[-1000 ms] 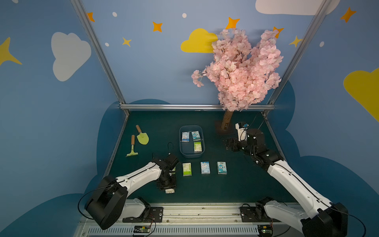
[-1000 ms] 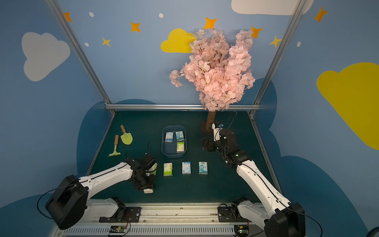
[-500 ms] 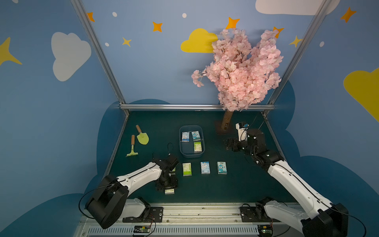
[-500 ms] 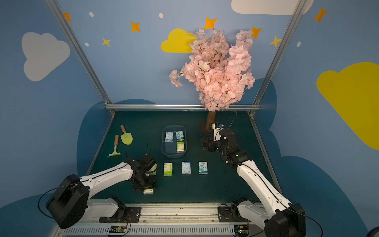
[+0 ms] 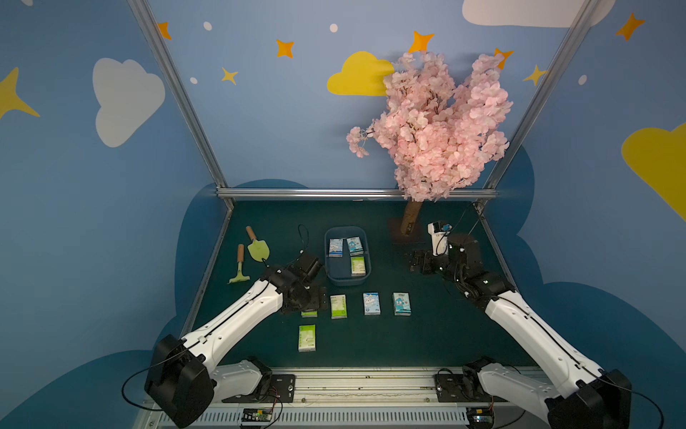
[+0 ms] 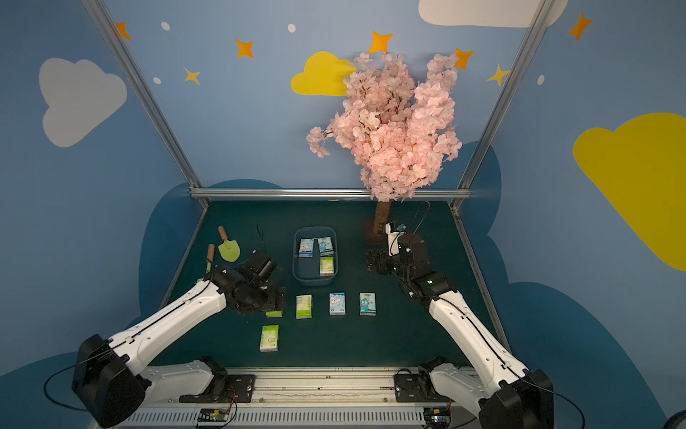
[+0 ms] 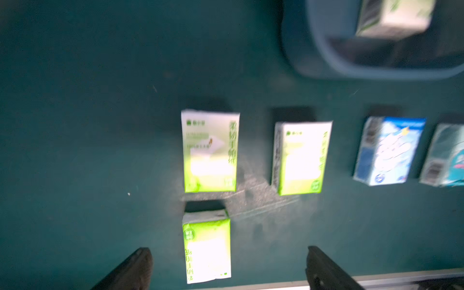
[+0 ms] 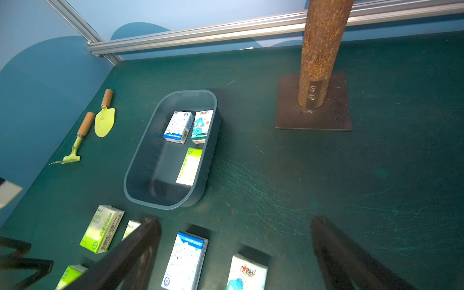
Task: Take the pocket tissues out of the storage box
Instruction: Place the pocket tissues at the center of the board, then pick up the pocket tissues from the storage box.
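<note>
the left gripper (image 7: 227, 253) has just been spread wide and a green packet (image 5: 307, 338) released onto the table (image 5: 427, 345), so five pocket tissues (image 5: 371, 304) are laid out and three are left in the storage box (image 5: 345, 283).

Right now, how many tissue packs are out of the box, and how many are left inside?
Done: five packets lie out on the table, three green packets and two blue packets. In hand: nothing; the left pincer and right pincer are open and empty. Left: the storage box holds two blue and one green.
</note>
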`<state>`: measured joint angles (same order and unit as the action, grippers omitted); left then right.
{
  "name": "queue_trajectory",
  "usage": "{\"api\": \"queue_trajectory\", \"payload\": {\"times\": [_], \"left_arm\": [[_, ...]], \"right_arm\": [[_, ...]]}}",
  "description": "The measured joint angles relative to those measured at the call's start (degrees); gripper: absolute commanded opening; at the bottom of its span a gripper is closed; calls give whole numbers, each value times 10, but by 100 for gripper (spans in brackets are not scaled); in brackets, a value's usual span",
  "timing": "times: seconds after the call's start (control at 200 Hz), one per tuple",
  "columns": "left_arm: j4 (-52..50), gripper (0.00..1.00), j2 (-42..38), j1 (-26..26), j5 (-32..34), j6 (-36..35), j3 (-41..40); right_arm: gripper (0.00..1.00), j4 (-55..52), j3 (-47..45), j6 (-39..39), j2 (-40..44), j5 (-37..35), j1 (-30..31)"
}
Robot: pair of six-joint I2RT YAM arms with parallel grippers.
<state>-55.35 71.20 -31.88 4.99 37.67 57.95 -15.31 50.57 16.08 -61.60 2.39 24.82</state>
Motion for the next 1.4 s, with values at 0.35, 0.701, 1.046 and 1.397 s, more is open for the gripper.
{"api": "queue_trajectory", "payload": {"times": [0.35,0.701,1.046,1.397], "left_arm": [[70,96,95,72,-61,-11,157],[88,84,271,56,-73,-39,297],[50,73,443,7,-64,-55,457],[19,62,553,-9,-61,-68,527]], "right_arm": [[98,-2,-3,4,30,-14,-3],[98,-25,-20,7,82,-39,-3],[98,-47,-44,9,144,-69,-6],[98,-68,-61,8,191,-94,-9]]}}
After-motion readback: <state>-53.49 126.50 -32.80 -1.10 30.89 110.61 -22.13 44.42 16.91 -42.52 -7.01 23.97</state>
